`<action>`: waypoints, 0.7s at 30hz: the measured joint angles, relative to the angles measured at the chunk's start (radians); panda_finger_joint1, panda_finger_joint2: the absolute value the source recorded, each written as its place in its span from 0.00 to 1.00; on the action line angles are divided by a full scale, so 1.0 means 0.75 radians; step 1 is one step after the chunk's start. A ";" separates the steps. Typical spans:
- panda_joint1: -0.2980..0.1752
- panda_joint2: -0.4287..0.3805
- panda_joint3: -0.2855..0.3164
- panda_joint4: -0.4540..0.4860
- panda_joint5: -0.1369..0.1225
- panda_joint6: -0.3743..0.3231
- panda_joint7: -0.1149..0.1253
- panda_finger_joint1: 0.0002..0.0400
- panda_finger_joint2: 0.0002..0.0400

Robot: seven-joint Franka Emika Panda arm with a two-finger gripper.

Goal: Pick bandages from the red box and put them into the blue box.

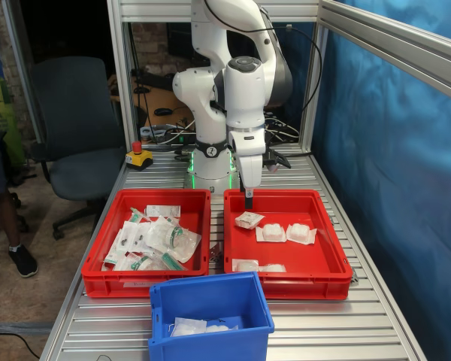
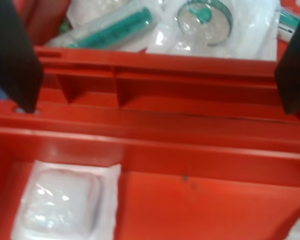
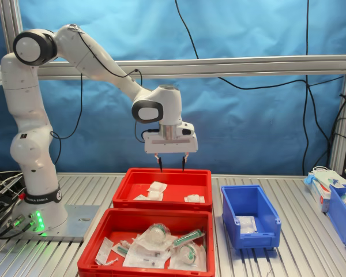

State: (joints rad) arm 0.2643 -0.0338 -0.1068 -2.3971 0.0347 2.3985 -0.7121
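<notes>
- My tool [image 3: 172,164] hangs above the far red tray [image 3: 161,199] in the second exterior view, fingers pointing straight down, spread wide with nothing between them.
- In the first exterior view my tool [image 1: 248,201] shows edge-on above that tray's [image 1: 286,271] back corner, so the gap between the fingers cannot be read there.
- The bandages [image 1: 286,232] lie flat on the tray floor: one tilted square nearest my tool, two side by side just beyond it, and two more near the front wall.
- They are nearly square, so I cannot give any of them a clear long axis.
- In the wrist view one bandage [image 2: 65,200] lies just inside the tray wall, cut off by the picture's edge; both dark fingers [image 2: 12,55] are also cropped.
- The blue box [image 1: 210,312] stands on the bench [image 1: 323,323] in front of the two trays; white wrapped pieces lie on its floor, partly hidden by its front wall.
- The other red tray [image 1: 146,274] holds a heap of wrapped syringes and packets [image 1: 154,241]; I cannot tell whether bandages are among them.
</notes>
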 joint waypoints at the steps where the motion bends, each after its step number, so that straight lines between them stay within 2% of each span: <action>1: 0.004 0.000 0.001 -0.008 0.000 0.005 0.005 1.00 1.00; 13: 0.062 0.000 0.007 -0.118 0.000 0.082 0.084 1.00 1.00; 21: 0.112 0.000 0.008 -0.175 0.000 0.154 0.118 1.00 1.00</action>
State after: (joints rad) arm 0.3482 -0.0338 -0.1005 -2.5284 0.0347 2.5138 -0.6236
